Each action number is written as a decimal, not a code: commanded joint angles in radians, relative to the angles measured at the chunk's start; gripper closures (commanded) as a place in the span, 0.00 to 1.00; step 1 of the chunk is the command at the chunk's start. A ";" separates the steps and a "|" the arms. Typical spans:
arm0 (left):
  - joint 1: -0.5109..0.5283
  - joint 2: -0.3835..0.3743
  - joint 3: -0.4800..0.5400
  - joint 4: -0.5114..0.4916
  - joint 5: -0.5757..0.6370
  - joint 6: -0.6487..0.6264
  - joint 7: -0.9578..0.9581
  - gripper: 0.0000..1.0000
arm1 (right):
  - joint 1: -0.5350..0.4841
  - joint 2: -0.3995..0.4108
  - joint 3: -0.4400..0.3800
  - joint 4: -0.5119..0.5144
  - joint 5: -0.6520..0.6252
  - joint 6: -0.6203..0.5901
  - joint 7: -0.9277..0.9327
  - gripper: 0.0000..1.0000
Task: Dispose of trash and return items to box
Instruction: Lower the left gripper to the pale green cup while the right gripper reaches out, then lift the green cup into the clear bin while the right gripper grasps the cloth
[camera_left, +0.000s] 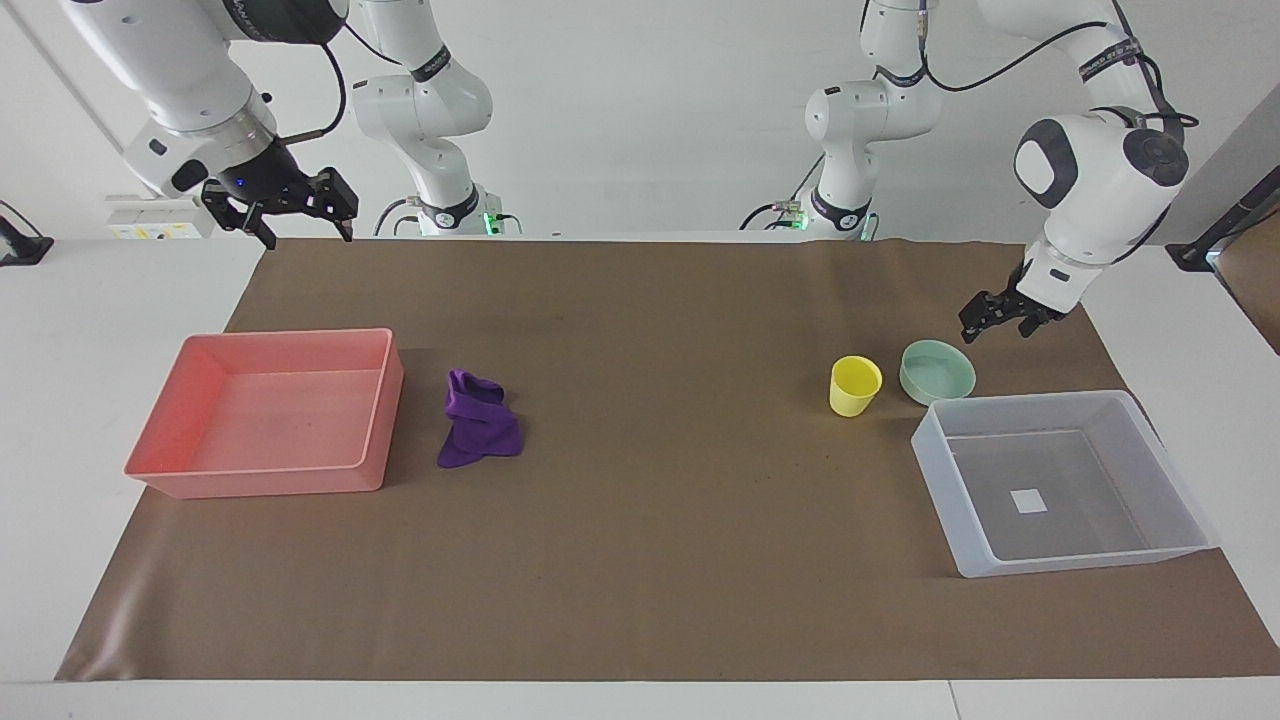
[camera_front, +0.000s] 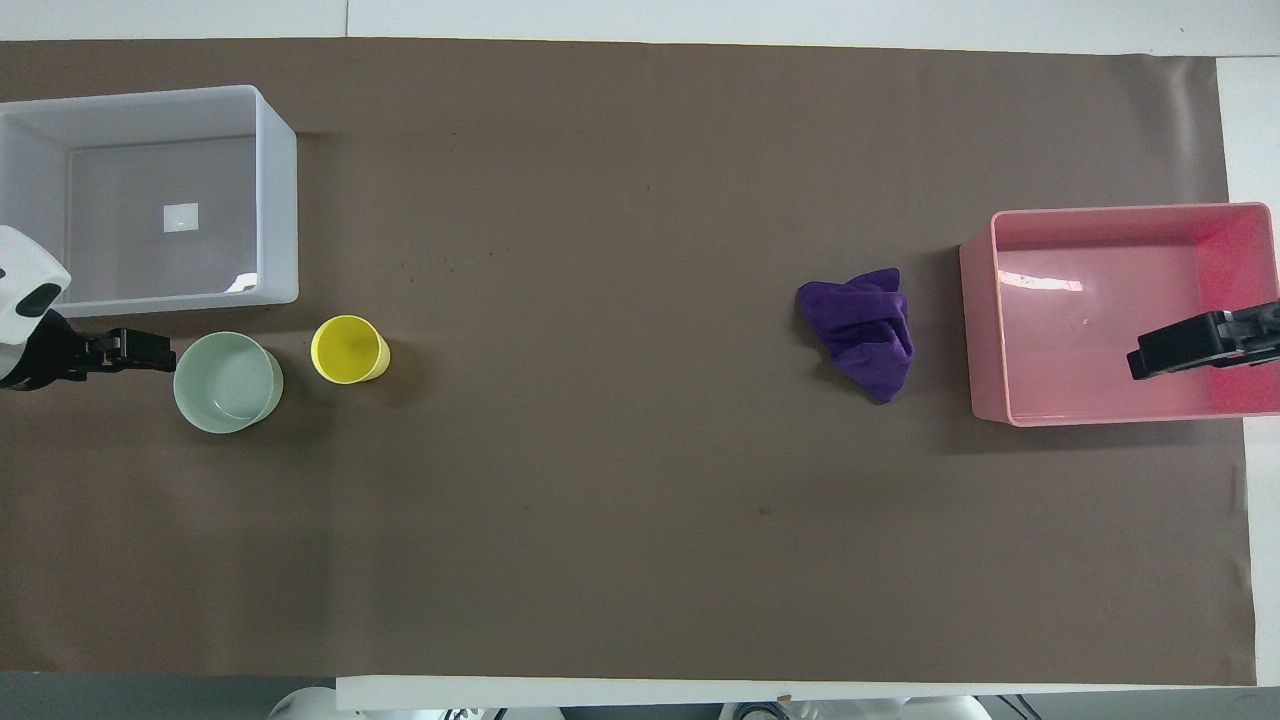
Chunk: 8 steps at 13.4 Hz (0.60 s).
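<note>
Pink tray (camera_left: 270, 410) beside purple rag (camera_left: 478, 432); brown mat (camera_left: 650, 560) beneath.

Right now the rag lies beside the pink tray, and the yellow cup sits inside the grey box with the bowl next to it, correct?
Not quite. The cup is not in the box; it stands on the table beside the bowl, nearer the robots than the box, as the overhead view shows. The rag does lie beside the pink tray.

A white table (camera_left: 40, 400) under a brown mat (camera_left: 660, 560) stands before what seems a plain white wall (camera_left: 640, 110).
</note>
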<state>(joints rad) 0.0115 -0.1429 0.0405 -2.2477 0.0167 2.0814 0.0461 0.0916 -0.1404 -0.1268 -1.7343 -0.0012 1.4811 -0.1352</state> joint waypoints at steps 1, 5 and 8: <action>0.021 -0.023 -0.004 -0.096 0.016 0.118 -0.002 0.00 | 0.045 0.014 0.007 -0.056 0.050 0.126 0.003 0.00; 0.041 0.052 -0.004 -0.116 0.016 0.225 -0.005 0.02 | 0.158 0.165 0.007 -0.068 0.082 0.312 0.060 0.00; 0.033 0.106 -0.004 -0.124 0.016 0.301 -0.040 0.98 | 0.212 0.223 0.009 -0.184 0.087 0.517 0.069 0.00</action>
<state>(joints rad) 0.0426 -0.0566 0.0396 -2.3570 0.0167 2.3394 0.0311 0.2938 0.0702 -0.1186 -1.8449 0.0696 1.9007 -0.0669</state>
